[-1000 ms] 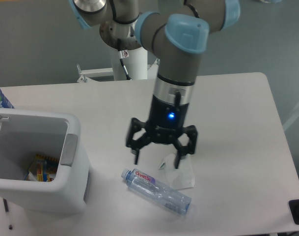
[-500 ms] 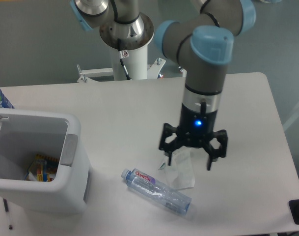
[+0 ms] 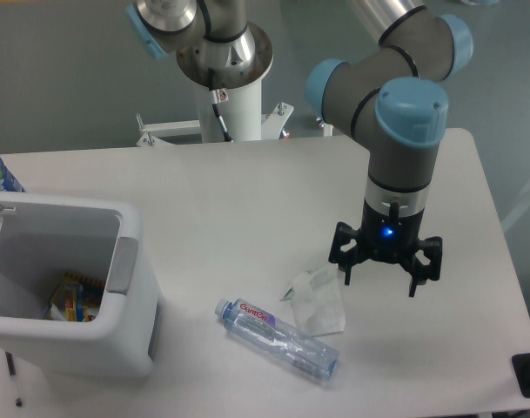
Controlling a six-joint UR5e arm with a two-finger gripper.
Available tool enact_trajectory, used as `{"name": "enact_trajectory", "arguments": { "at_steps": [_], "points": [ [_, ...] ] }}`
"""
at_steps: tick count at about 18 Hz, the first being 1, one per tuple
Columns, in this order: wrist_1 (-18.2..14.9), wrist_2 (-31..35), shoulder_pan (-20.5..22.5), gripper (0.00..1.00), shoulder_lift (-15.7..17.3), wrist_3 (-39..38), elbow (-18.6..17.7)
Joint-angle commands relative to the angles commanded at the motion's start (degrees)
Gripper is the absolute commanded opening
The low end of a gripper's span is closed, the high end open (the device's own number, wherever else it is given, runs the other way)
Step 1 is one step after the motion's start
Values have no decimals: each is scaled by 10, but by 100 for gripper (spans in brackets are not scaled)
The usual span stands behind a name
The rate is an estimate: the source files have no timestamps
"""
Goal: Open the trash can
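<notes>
Gripper (image 3: 379, 279) spread wide, grasping nothing — hanging over the table (image 3: 247, 187) right of centre, beside a clear plastic bag (image 3: 319, 300). Trash can (image 3: 125, 348) at the near left edge, lid off, wrappers inside — bottle (image 3: 278, 338) lying near.

looks like a robotics lab, UR5e arm (image 3: 395, 113) on a white pedestal (image 3: 228, 104), plain white table (image 3: 247, 200), bare grey floor (image 3: 64, 78), staged trash like a water bottle (image 3: 278, 339)
</notes>
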Motion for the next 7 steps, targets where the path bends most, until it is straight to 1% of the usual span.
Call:
{"name": "enact_trajectory", "arguments": {
  "at_steps": [1, 7],
  "points": [
    [-7, 6, 0, 100, -1, 7, 0],
    [-5, 15, -2, 100, 0, 9, -12]
  ]
}}
